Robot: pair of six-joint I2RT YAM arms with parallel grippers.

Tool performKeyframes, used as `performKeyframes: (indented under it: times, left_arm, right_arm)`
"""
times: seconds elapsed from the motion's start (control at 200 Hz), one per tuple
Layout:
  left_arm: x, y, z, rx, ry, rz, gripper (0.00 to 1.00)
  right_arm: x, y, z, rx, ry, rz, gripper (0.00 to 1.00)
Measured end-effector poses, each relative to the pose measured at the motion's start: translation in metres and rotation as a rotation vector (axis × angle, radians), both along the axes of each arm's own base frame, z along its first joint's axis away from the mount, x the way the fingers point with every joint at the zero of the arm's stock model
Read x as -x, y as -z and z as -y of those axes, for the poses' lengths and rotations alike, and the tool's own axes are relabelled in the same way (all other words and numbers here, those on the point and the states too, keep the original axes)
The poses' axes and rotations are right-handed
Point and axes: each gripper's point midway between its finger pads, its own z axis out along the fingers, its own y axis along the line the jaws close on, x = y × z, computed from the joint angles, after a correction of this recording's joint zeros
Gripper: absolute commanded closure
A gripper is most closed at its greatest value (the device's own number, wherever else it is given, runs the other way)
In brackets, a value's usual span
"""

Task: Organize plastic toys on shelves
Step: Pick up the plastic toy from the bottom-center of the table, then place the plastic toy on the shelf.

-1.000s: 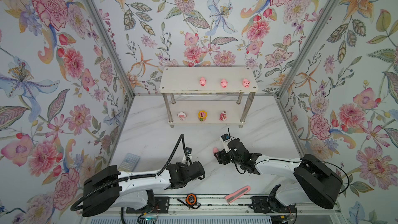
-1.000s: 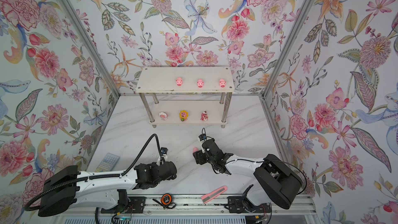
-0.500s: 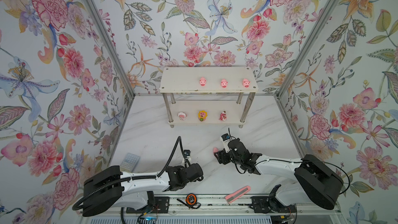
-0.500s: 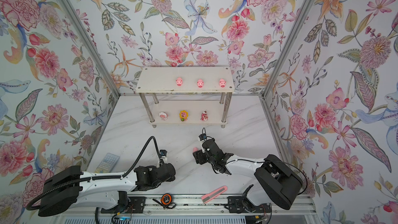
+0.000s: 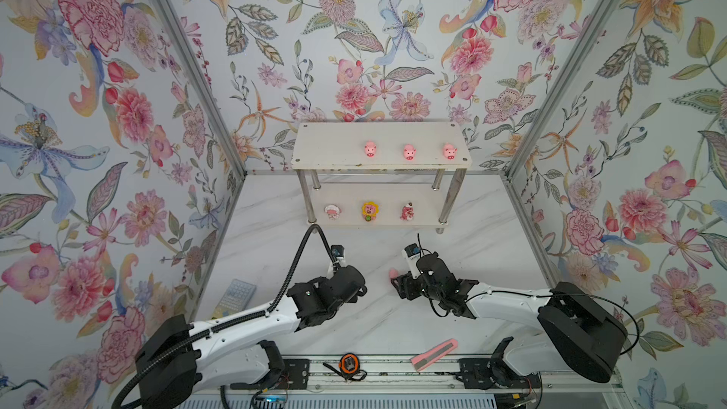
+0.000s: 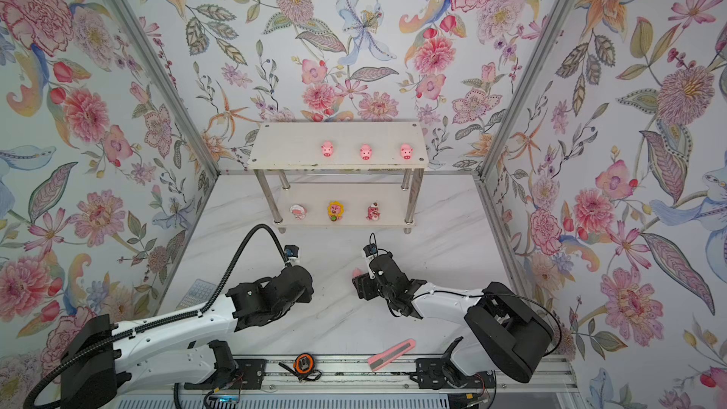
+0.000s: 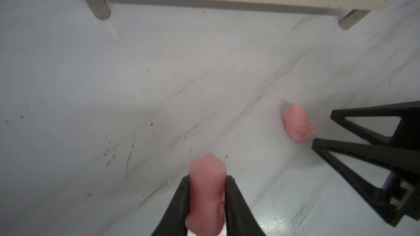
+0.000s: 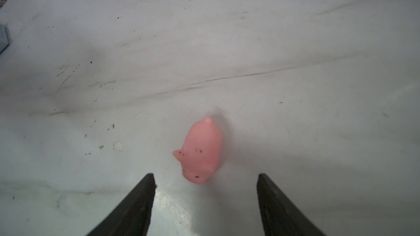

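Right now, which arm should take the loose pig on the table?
Right. The right fingers stand open, and the loose pig lies on the table just ahead, in line with the gap between them. The left fingers are shut on another pig, so that arm is busy.

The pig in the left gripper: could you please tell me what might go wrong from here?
1. The left gripper squeezes its pig, which sticks out past the fingertips; it may slip out when lifted.
2. The second pig lies loose just ahead of the open right gripper; a finger could knock it away.
3. Three pigs stand on the top shelf; a careless placement might topple one.
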Motion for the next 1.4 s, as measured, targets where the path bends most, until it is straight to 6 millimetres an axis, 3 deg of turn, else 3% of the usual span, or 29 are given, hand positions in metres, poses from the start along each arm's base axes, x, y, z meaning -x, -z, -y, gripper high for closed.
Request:
performKeyframes:
  times: [0.225, 0.355, 0.525, 0.651, 0.721, 0.786, 1.041, 1.401]
  left_arm:
    - [-0.065, -0.146, -0.022, -0.064, -0.072, 0.268, 0.74]
    - [-0.104, -0.219, -0.025, -0.117, -0.098, 0.383, 0.73]
    - [-0.172, -0.298, -0.012, -0.175, -0.123, 0.483, 0.73]
    - [-0.216, -0.331, 0.002, -0.199, -0.118, 0.519, 0.73]
    - [-0.236, -0.339, 0.008, -0.198, -0.115, 0.533, 0.73]
    - [-0.251, -0.334, 0.008, -0.202, -0.114, 0.524, 0.74]
    - [-0.273, -0.242, -0.004, -0.316, -0.069, 0.303, 0.74]
    - [-0.265, -0.259, -0.009, -0.292, -0.079, 0.333, 0.74]
  right_arm:
    - [-0.001, 0.0, 0.001, 0.0, 0.003, 0.0, 0.27]
    - [0.0, -0.001, 0.002, -0.001, 0.004, 0.001, 0.27]
    - [-0.001, -0.003, 0.003, -0.008, 0.008, 0.007, 0.27]
    - [0.0, -0.003, 0.005, -0.007, 0.008, 0.006, 0.27]
    - [0.001, -0.005, 0.005, -0.011, 0.008, 0.01, 0.27]
    - [0.001, -0.007, 0.005, -0.015, 0.009, 0.015, 0.27]
    - [0.0, -0.012, 0.006, -0.024, 0.011, 0.023, 0.27]
    - [-0.001, -0.011, 0.007, -0.026, 0.018, 0.02, 0.27]
